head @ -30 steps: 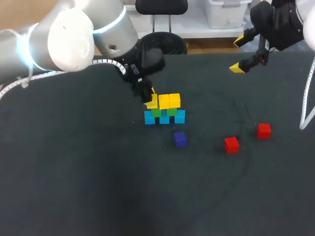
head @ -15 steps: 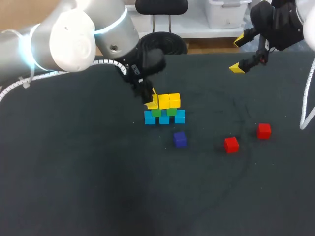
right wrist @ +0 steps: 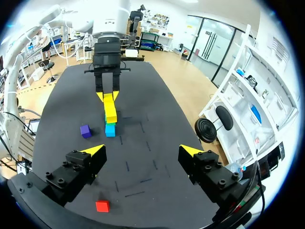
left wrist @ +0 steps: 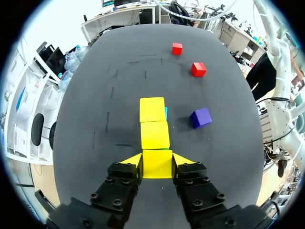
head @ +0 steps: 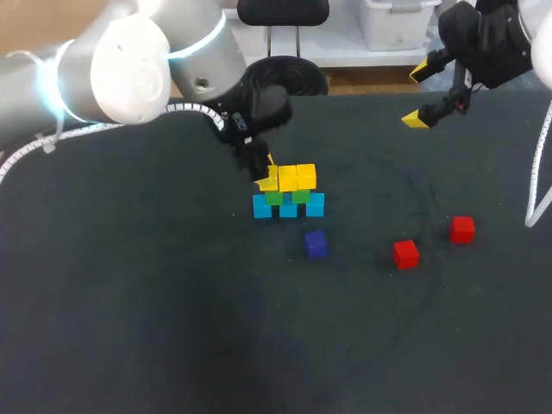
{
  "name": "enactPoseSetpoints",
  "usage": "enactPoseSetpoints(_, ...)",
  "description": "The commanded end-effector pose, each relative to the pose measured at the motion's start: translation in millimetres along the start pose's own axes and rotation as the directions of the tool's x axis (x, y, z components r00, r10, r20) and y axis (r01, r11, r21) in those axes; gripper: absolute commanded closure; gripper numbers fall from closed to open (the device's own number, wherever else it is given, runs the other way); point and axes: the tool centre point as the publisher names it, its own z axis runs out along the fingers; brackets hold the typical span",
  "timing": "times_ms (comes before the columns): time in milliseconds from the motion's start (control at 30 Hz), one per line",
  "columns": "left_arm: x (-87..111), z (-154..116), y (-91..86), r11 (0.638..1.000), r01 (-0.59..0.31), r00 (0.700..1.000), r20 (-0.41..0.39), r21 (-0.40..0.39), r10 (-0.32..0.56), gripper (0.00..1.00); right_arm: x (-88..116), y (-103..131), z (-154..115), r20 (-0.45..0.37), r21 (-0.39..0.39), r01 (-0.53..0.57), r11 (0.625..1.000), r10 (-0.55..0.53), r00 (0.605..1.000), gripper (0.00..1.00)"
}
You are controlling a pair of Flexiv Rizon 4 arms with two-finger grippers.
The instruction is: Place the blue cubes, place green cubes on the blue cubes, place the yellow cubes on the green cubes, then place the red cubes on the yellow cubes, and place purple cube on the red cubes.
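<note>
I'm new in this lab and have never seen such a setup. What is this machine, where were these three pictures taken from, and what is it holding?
It is a robot with two arms at a table. One picture looks down from above and behind; the other two come from cameras on each wrist. The left gripper is shut on a yellow cube, in line with two other yellow cubes stacked on green cubes over blue cubes. Two red cubes and a purple cube lie loose. The right gripper hangs open, empty.
</note>
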Motion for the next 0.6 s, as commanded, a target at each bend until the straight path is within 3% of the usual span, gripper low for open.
enactPoseSetpoints(33, -1.3, 0.2, 4.1, 1.0, -0.001, 1.0, -0.005, 0.007, 0.001, 1.0, 0.1, -1.1, 1.0, 0.002, -0.003, 0.001, 1.0, -0.001, 1.0, 0.0)
enactPoseSetpoints(600, 1.3, 2.1, 3.2, 1.0, 0.005, 1.0, -0.005, 0.012, -0.005, 1.0, 0.1, -1.1, 1.0, 0.002, -0.003, 0.001, 1.0, -0.001, 1.0, 0.0)
